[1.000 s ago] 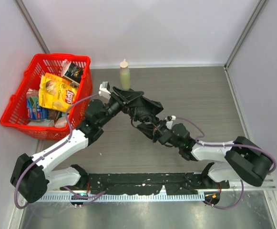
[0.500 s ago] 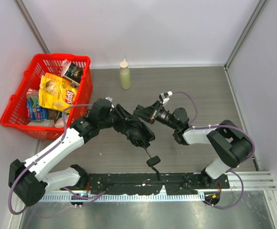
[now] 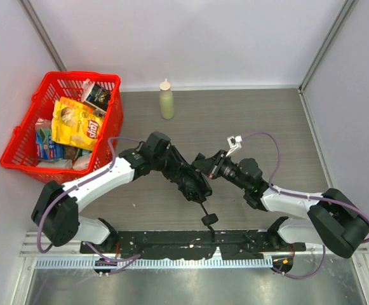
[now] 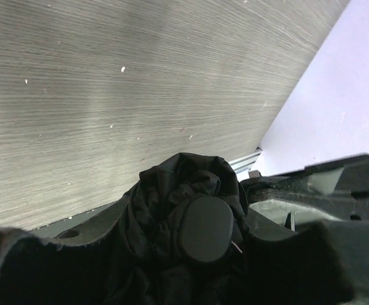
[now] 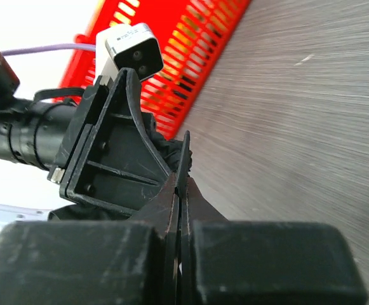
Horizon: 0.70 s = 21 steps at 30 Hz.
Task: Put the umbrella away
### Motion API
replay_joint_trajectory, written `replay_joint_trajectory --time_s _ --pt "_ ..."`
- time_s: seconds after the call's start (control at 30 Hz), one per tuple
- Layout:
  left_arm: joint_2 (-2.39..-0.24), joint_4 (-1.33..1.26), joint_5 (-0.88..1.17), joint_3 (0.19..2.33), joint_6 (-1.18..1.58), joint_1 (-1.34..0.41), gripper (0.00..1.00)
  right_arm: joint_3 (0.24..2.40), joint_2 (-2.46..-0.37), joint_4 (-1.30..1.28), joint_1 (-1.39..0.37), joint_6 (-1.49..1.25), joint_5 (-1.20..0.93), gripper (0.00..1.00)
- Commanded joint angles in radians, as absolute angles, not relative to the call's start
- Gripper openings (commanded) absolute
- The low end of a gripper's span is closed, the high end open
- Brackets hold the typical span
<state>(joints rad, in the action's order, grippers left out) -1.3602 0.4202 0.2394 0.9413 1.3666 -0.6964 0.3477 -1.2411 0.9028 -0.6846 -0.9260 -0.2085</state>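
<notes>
The umbrella [image 3: 197, 188] is a crumpled black fabric bundle held over the middle of the table. Its thin shaft runs down to the small handle [image 3: 208, 220] near the front rail. My left gripper [image 3: 183, 175] is shut around the bundle. In the left wrist view the fabric [image 4: 162, 203] and an oval black cap [image 4: 203, 230] fill the space between its fingers. My right gripper [image 3: 204, 166] meets the bundle from the right. Its jaws [image 5: 183, 184] are shut on a thin black strip [image 5: 185, 155] of the umbrella, which looks like the strap.
A red basket [image 3: 114, 121] full of snack packets stands at the back left. A pale squeeze bottle [image 3: 166, 100] stands by the back wall. A black rail [image 3: 171, 244] runs along the near edge, just under the umbrella's handle. Walls close in both sides.
The left arm has carried the umbrella bundle forward and down, and the handle has shifted slightly. The right arm has stretched out lower, and its gripper now sits against the bundle.
</notes>
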Motion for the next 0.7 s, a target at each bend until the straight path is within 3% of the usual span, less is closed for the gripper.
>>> replay_joint_trajectory --time_s 0.0,0.2,0.43,0.67 --pt "-1.495 0.713 -0.038 0.867 1.370 -0.647 0.00 0.379 -1.095 1.154 -0.727 -0.688 -0.072 0.01" --pt "-1.534 0.644 -0.034 0.821 1.388 -0.646 0.00 0.361 -1.034 1.023 -0.822 -0.571 0.104 0.01" --pt "-1.563 0.652 -0.046 0.762 1.400 -0.649 0.00 0.327 -1.083 1.147 -0.825 -0.640 0.132 0.01" --pt "-1.658 0.691 -0.132 0.798 1.407 -0.655 0.00 0.480 -1.029 0.765 -0.874 -0.460 0.187 0.01"
